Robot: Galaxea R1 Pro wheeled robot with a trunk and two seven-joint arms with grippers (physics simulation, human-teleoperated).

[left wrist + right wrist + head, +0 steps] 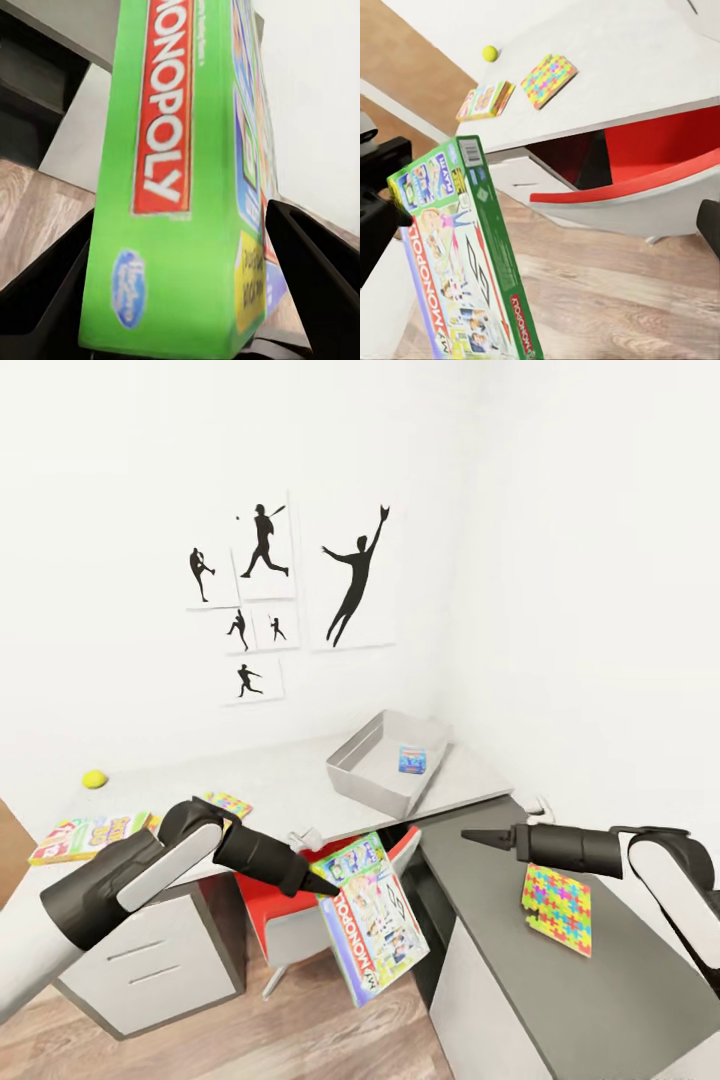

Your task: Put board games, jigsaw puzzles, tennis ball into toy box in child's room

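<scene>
The bench [300,780] runs along the white wall under a cluster of black silhouette sports pictures [262,540], with its lower dark grey wing [560,1000] reaching toward the robot on the right. A red chair [275,895] is tucked under the pale top, between the white drawer fronts [150,960] and the wing.

The toy box [385,760] sits near the far right corner of the pale top, with the small blue board game [412,759] already lying inside it. Between it and the left arm lie the bench edge and the chair back.

The left tool [322,882] is clamped on the Monopoly board game [375,920], fingers [315,255] pressing both faces near one end; the box hangs tilted in the air over the chair and the wood-plank floor [250,1030], below the bench top.

The yellow-green-red board game [85,836] lies at the left end of the pale top, with one jigsaw puzzle [228,802] just beside it. The second jigsaw puzzle [557,908] rests on the dark wing, below the right tool [475,837], whose fingers are spread wide open, holding nothing.

The tennis ball [94,779] sits near the wall at the left end, well apart from the toy box.
</scene>
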